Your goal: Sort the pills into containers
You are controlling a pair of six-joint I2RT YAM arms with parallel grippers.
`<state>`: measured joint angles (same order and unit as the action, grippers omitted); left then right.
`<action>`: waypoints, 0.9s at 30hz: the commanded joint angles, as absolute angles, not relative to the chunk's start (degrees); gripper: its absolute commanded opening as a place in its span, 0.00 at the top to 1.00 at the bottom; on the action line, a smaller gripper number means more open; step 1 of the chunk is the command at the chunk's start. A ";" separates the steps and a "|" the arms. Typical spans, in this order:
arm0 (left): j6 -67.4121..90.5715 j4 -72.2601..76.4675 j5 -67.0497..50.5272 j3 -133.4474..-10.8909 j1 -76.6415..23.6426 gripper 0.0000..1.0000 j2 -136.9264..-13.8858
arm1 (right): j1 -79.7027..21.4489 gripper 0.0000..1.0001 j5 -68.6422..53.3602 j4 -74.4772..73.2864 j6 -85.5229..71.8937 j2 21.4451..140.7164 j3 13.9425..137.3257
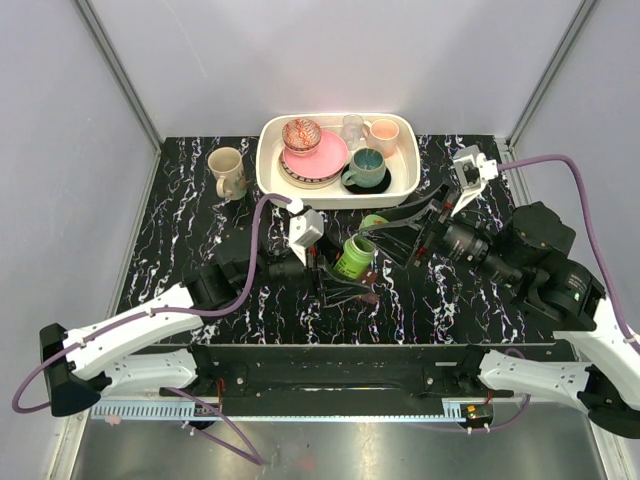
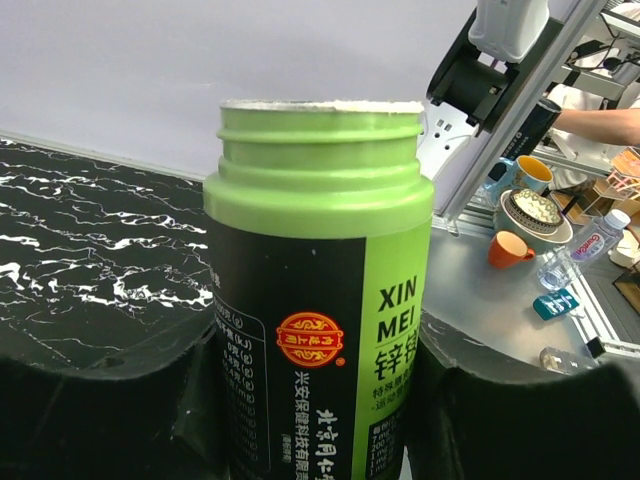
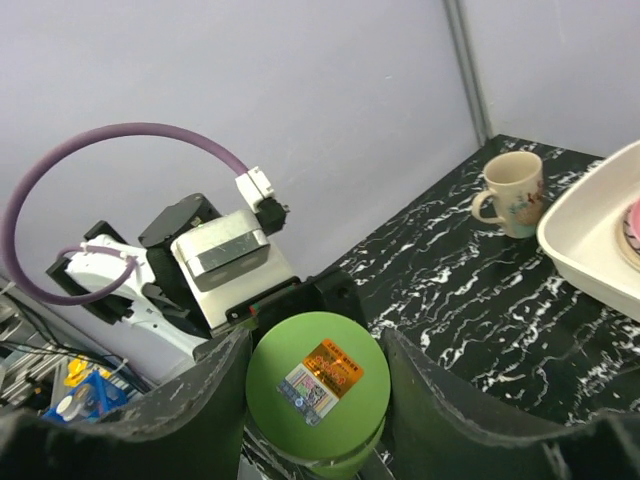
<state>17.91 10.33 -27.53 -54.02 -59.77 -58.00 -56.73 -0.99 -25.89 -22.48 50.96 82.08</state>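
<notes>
Green bottle (image 2: 318,300) in left hand (image 2: 315,400), lid (image 3: 318,385) in right hand (image 3: 316,375).

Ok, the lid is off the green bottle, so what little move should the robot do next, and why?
Probably set the cap down on the table. The right gripper is shut on it, away from the bottle, whose threaded neck stands bare in the left gripper. Putting it down would likely free that gripper for sorting.

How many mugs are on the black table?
3: a beige mug left of the tray, a teal mug and a pink mug inside it. Others may be hidden.
</notes>
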 commanded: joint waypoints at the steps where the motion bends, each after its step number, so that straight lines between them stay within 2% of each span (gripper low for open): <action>1: 18.81 16.87 -29.27 -56.95 -60.38 1.00 -57.57 | -56.87 1.00 -6.50 -22.50 -21.36 51.33 83.50; 27: 19.07 17.49 -29.09 -59.50 -60.56 1.00 -59.24 | -56.87 1.00 -9.49 -22.50 -21.01 51.94 78.84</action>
